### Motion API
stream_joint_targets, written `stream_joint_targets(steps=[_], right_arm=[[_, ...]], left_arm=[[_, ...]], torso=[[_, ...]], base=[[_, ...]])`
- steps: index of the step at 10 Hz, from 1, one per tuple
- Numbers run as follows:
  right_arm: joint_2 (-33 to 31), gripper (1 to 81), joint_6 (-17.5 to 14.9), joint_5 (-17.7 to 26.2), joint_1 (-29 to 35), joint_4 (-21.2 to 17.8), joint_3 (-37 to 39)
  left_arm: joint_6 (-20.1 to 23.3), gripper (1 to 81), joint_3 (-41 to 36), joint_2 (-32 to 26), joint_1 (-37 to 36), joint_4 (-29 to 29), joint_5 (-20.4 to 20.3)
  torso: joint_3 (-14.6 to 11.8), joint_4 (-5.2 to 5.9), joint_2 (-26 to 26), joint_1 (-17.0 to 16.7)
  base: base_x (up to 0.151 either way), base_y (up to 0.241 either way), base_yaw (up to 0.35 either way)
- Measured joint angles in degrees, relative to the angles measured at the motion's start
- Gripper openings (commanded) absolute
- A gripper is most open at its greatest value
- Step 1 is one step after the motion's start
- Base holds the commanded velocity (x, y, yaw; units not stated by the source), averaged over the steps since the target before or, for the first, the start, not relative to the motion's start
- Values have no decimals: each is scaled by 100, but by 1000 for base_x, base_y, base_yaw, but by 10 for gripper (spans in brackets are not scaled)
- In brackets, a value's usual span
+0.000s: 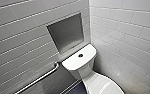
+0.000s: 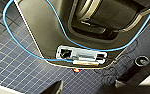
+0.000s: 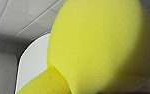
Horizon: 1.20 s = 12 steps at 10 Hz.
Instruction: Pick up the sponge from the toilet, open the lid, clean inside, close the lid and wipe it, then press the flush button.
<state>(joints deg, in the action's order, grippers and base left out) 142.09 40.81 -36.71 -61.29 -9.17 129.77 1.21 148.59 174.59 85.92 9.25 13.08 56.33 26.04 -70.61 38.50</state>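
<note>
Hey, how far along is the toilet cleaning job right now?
Done, it seems: the small bright yellow sponge block is off the white ceramic toilet and up at the right end effector. In hand: nothing else visibly under way. The glossy white oval lid looks shut, so whether the bowl was cleaned cannot be told; the small dark round flush button awaits pressing.

The toilet (image 1: 76,63) looks glossy ceramic, the sponge (image 3: 98,45) matt, finely pored foam.

White tiled walls (image 1: 131,30), recessed niche (image 1: 66,31), grab bar (image 1: 38,80), blue mosaic floor (image 2: 13,62).
</note>
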Motion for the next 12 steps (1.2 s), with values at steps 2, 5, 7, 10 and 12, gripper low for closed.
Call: stream_joint_targets(steps=[2, 5, 7, 10, 12], right_arm=[[-404, 10, 221, -491, -697, 179, -438], [-751, 10, 358, -499, -1773, 346, -796], [-1067, 10, 362, -185, -2133, 1054, -1335], [-1418, 10, -7, 673, -2071, 1401, -2142], [-1712, 10, -352, 1224, -1707, 1484, -2918]], left_arm=[[2, 811, 0, 22, 0, 0, 0], [2, 811, -5, 90, 0, 11, -2], [2, 811, -2, 99, 0, 13, -7], [5, 811, 4, 184, -1, 20, -27], [5, 811, -5, 171, -1, 20, -46]], torso=[[0, 0, 0, 0], [0, 0, 0, 0], [0, 0, 0, 0], [0, 0, -2, 0], [0, 0, -2, 0]], base=[[0, 0, 0], [0, 0, 0], [0, 0, 0], [0, 0, 0], [0, 0, 0]])
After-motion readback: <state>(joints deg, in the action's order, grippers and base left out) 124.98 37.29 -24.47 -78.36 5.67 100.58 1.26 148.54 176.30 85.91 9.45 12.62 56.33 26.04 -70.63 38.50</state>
